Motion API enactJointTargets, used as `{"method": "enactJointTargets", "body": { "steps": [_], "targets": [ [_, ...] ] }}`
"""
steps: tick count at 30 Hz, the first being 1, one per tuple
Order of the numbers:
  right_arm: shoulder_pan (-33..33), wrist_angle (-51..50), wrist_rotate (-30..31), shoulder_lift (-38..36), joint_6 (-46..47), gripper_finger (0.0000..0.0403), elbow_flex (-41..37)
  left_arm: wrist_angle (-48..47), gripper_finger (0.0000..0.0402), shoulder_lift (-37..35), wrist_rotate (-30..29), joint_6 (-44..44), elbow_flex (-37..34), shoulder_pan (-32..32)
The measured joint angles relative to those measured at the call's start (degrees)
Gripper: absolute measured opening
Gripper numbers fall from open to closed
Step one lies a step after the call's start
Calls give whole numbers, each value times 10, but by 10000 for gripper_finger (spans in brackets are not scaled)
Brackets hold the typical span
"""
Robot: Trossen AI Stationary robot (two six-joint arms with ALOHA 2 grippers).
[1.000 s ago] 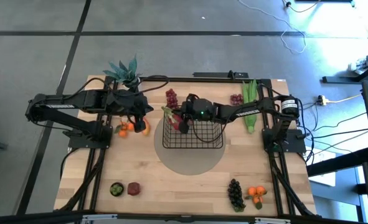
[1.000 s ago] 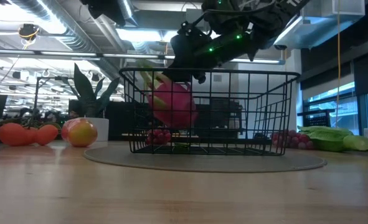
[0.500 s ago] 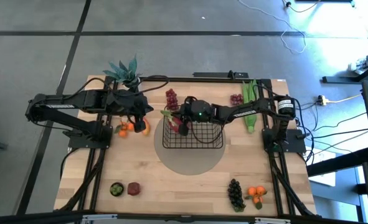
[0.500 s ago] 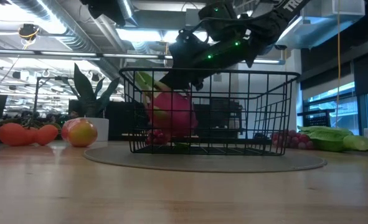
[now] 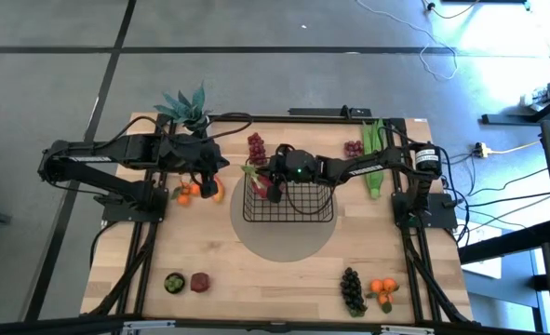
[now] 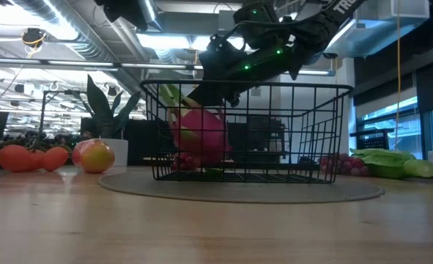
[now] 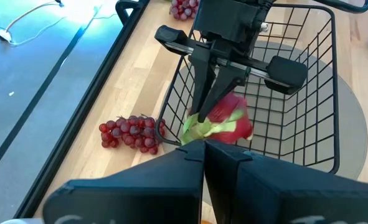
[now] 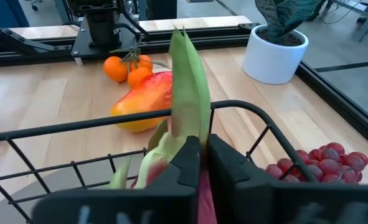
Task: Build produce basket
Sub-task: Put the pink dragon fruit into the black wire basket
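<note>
The black wire basket (image 5: pixel 302 212) stands at mid-table on a round grey mat. My right gripper (image 5: pixel 269 182) reaches into its far left corner, shut on the pink dragon fruit (image 6: pixel 201 132), which also shows in the left wrist view (image 7: pixel 232 120). My left gripper (image 5: pixel 219 166) is shut and empty, hovering left of the basket above the red-yellow mango (image 5: pixel 209 190) and small oranges (image 5: pixel 185 194), which lie on the table. My right gripper pinches the dragon fruit's green leaf tips (image 8: pixel 193 134) between its two fingers, at the fruit's top end. The fingers slant down from the table's right side (image 7: pixel 203 93). The fruit hangs below them inside the basket; whether it touches the basket floor I cannot tell.
A red grape bunch (image 5: pixel 256 146) lies just beyond the basket's far left corner, another bunch (image 5: pixel 354 149) and long green pods (image 5: pixel 374 158) at far right. The potted plant (image 5: pixel 186 107) stands far left. Dark grapes (image 5: pixel 352 288), oranges (image 5: pixel 383 288) and two small fruits (image 5: pixel 186 281) lie near the front edge.
My right gripper has tipped downward and lowered the dragon fruit a little deeper into the basket's far left corner, then held still. The fruit stays hanging from its leaf tips.
</note>
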Motion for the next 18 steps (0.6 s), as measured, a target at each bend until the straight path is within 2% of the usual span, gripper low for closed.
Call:
{"method": "enactJointTargets", "body": {
  "steps": [6,18],
  "targets": [
    [0,-1,0,0,0,27,0,0,0,0,0,0,0,0],
    [0,9,0,0,-7,79,0,0,0,0,0,0,0,0]
  ]
}}
